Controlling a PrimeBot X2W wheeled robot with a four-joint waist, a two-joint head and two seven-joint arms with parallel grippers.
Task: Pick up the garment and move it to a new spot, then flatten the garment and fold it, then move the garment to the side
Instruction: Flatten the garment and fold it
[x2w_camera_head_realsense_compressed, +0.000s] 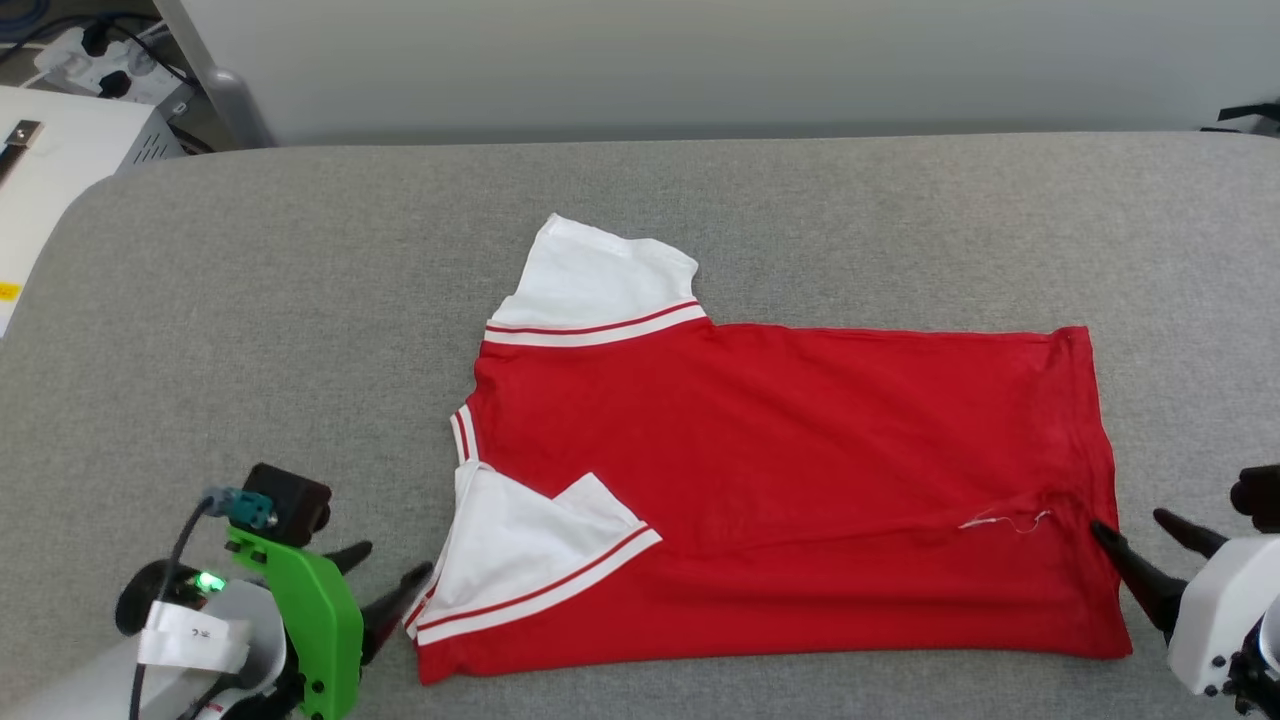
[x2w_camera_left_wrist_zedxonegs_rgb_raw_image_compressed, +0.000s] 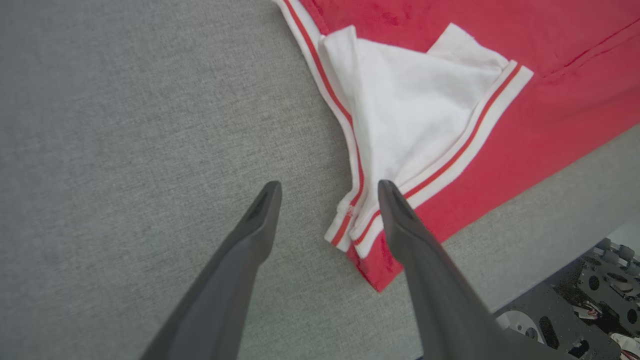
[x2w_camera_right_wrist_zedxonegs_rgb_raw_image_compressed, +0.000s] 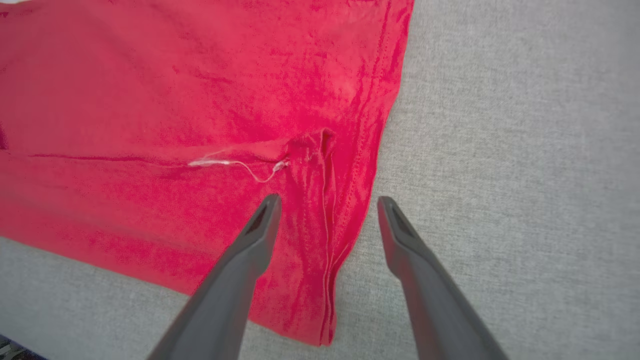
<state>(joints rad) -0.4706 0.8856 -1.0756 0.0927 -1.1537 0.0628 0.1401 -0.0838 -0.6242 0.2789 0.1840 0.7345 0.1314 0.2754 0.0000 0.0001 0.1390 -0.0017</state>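
Grey fabric tabletop (x2w_camera_head_realsense_compressed: 250, 300), one garment (x2w_camera_head_realsense_compressed: 800, 450) lying flat mid-surface, collar end toward the robot's left, hem toward its right. Two white sleeves: far sleeve (x2w_camera_head_realsense_compressed: 600, 280) spread out, near sleeve (x2w_camera_head_realsense_compressed: 520, 550) folded onto the red body. Two grippers. Left gripper (x2w_camera_head_realsense_compressed: 395, 562) is at the near collar-side corner, fingers spread, holding nothing. Right gripper (x2w_camera_head_realsense_compressed: 1128, 520) is at the hem, fingers spread, one over the cloth, one over the tabletop. One loose white thread (x2w_camera_head_realsense_compressed: 1005, 521) near the hem.

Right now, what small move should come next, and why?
Probably carry both grippers, still open, to the garment's far side. The left gripper, open, straddles the garment's striped sleeve corner; the right gripper, open, straddles the hem edge. Closing now would pinch nothing, as both are still above the cloth.
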